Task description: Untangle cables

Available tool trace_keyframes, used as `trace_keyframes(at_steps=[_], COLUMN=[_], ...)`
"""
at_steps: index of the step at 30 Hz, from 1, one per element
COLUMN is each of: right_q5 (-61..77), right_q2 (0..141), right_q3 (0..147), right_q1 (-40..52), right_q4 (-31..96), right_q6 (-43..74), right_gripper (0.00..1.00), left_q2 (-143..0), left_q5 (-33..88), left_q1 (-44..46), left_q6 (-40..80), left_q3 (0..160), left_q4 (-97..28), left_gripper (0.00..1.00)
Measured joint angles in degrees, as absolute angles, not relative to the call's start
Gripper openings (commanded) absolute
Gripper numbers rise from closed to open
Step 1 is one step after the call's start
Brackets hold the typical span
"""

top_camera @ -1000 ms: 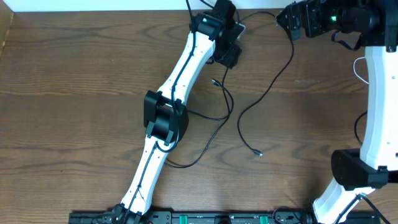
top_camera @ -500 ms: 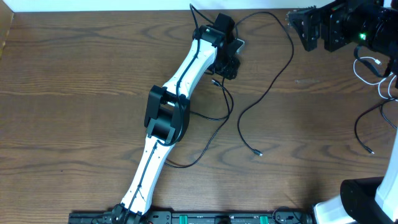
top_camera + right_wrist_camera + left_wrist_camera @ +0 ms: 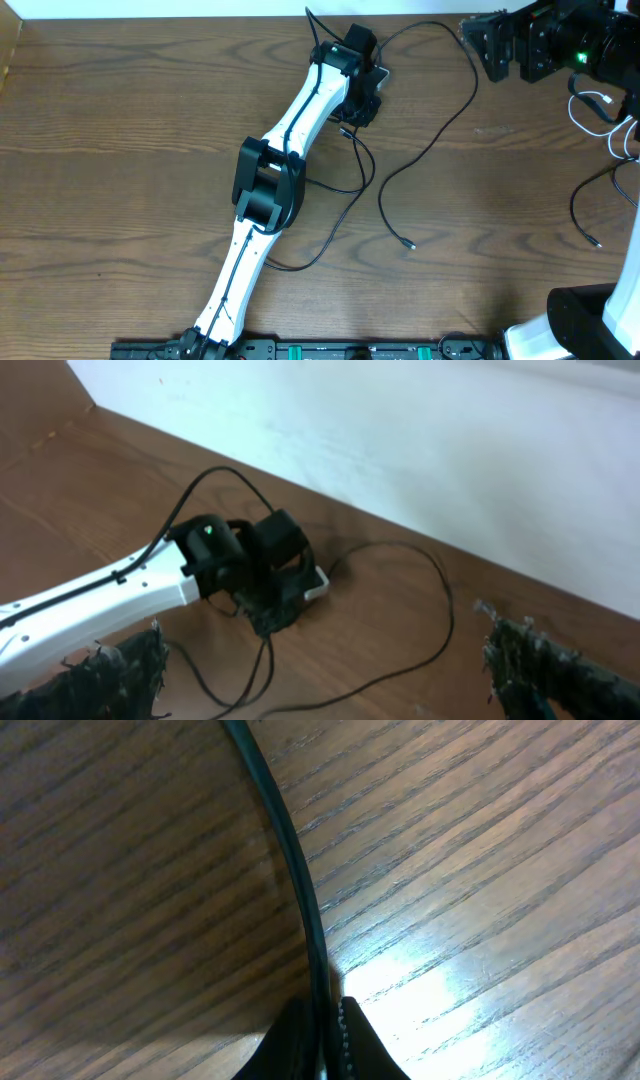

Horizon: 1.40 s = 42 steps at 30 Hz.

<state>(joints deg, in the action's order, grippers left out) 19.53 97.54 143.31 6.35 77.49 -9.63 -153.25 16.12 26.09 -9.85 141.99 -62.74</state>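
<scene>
With the left gripper point(image 3: 322, 1030) clamping a black cable point(image 3: 290, 860) near the surface's point(image 3: 120, 120) far edge and the right gripper point(image 3: 484, 47) hanging wide apart, a hard tug is risking tightening its loops.

We'd call this a robotics lab, prob. a test bench: left arm point(image 3: 300, 110) & right arm point(image 3: 625, 310), white w/ black joints, over a wood-grain table point(image 3: 120, 150), black rail w/ green parts point(image 3: 330, 351) at the near edge, loose cables point(image 3: 430, 152), plain white wall point(image 3: 450, 440) behind.
</scene>
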Motion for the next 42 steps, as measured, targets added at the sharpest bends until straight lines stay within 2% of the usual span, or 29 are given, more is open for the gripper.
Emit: trace_keyframes(at_steps=[10,16,22,31,36,42], right_q5=[9.45,9.37,8.88,2.9,2.59,9.78], right_q2=[97.01,95.0,89.58,89.14,92.47,98.67], right_q3=[143.31,143.28,143.31,143.52,143.52,143.48], right_q1=[6.33,6.52,7.22,5.98,5.45,5.45], right_q4=[71.99,69.1,72.05,74.81,82.06,87.44], right_q6=[-7.94,-6.44,-5.65,-4.97,-5.23,-14.52], right_gripper=[0.99,0.99,0.99,0.99,0.99,0.99], left_q2=[-150.58,-141.58,-132.42,-126.06,-121.05,-112.66], left_q5=[14.39,12.91,11.79,8.21,7.31,7.14], left_q1=[29.54,35.59,38.94,35.44,33.04,32.34], left_q6=[-8.95,-7.46,-7.44,-7.55,-7.6,-7.7], left_q3=[141.99,143.63,144.73,144.77,144.77,144.77], left_q4=[-64.31,-63.59,-65.08,-69.93,-70.15,-70.7], left_gripper=[0.07,0.07,0.07,0.07,0.07,0.07])
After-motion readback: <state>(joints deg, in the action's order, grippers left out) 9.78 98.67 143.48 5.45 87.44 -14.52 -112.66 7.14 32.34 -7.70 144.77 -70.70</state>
